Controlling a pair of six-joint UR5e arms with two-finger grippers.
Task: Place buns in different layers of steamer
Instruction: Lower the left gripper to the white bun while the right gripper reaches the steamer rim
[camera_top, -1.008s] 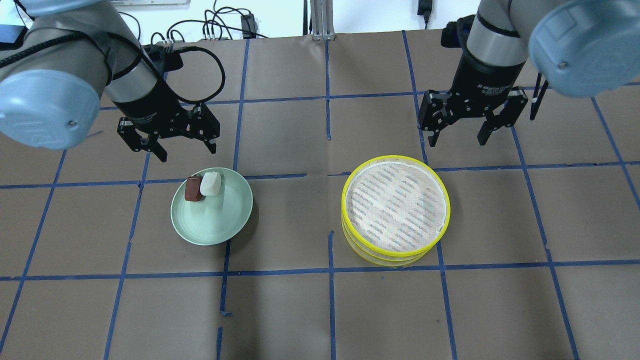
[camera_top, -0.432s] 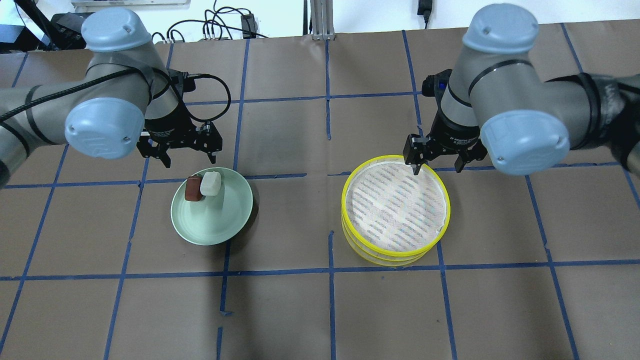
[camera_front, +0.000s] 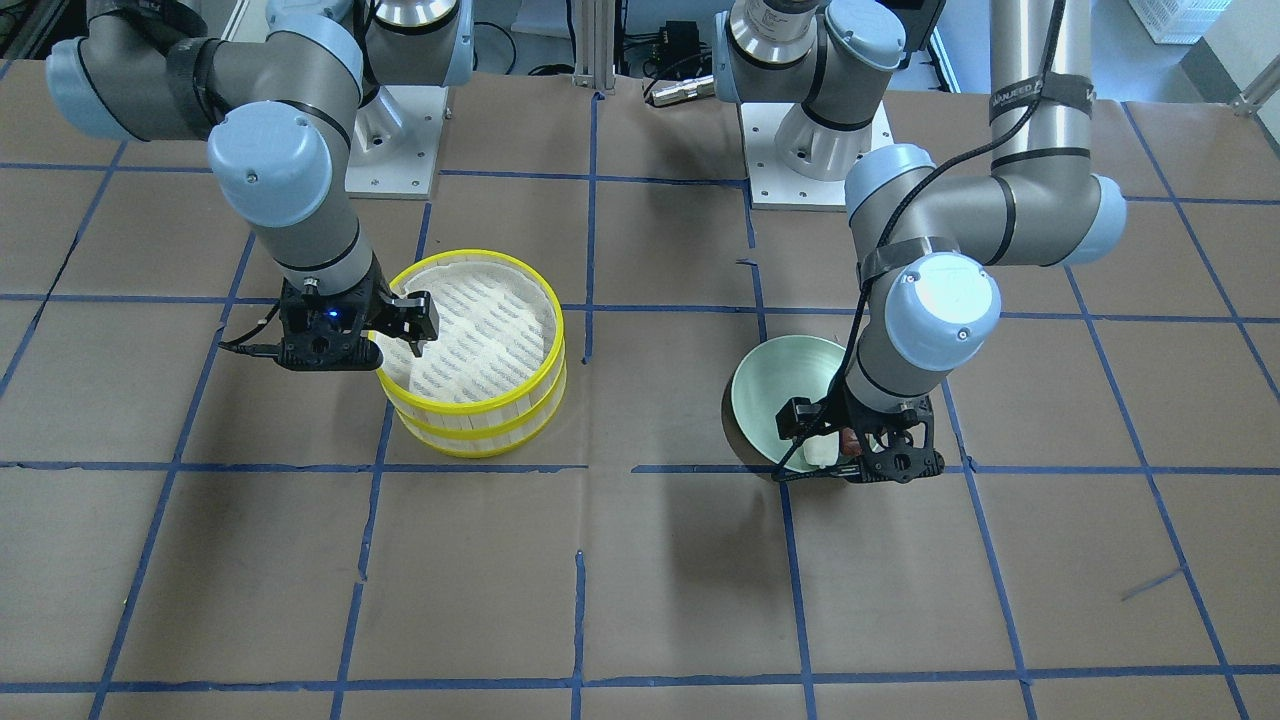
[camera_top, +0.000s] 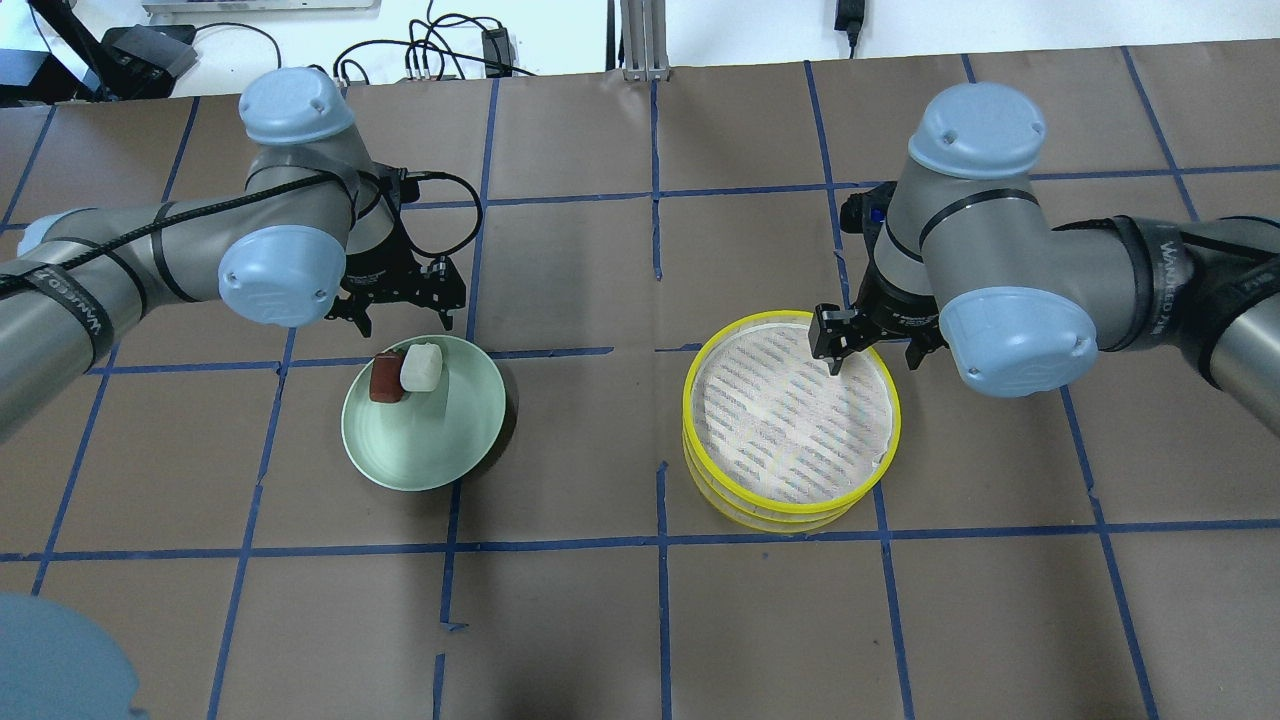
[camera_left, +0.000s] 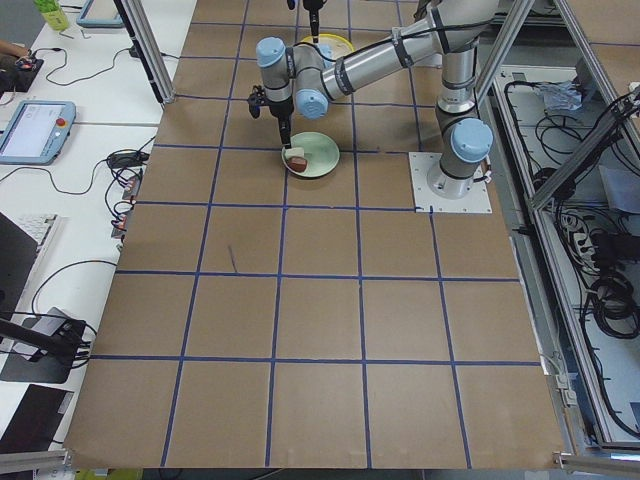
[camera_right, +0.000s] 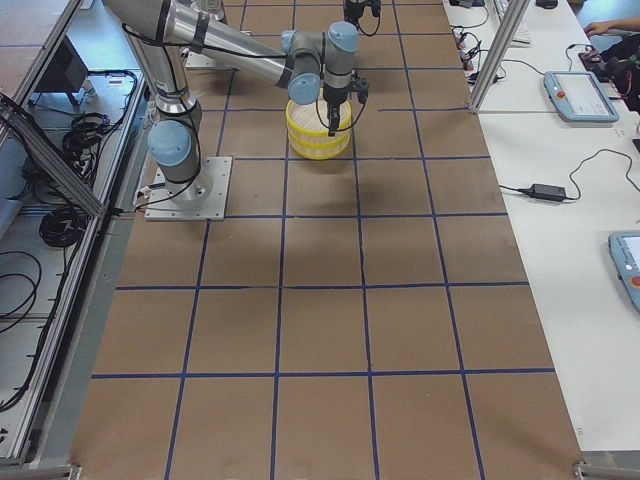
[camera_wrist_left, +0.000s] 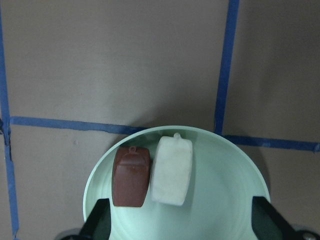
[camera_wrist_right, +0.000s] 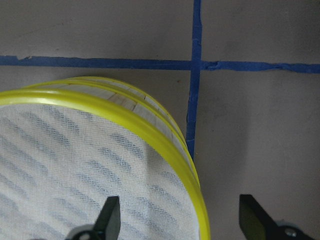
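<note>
The white bun (camera_top: 421, 367) and the reddish-brown bun (camera_top: 386, 379) lie side by side, touching, at the far edge of the pale green plate (camera_top: 420, 450). My left gripper (camera_top: 403, 318) is open, low over that far edge; the left wrist view shows both buns (camera_wrist_left: 171, 170) (camera_wrist_left: 131, 176) between its fingertips. The two steamer layers are stacked, the top layer (camera_top: 790, 505) on the lower layer (camera_top: 780, 524), and the white liner is bare. My right gripper (camera_top: 873, 355) is open and straddles the top layer's far right rim (camera_wrist_right: 150, 130), one finger inside and one outside.
The table is covered in brown paper with a blue tape grid (camera_top: 660, 270). Plate and steamer stand about one grid square apart. Cables and a metal post (camera_top: 640, 40) lie beyond the far edge. The robot bases (camera_front: 820, 150) stand behind the steamer and plate.
Both arms have come down and in. The left gripper moved toward the plate's far edge above the buns. The right gripper dropped onto the steamer's far rim. Both stayed open.
</note>
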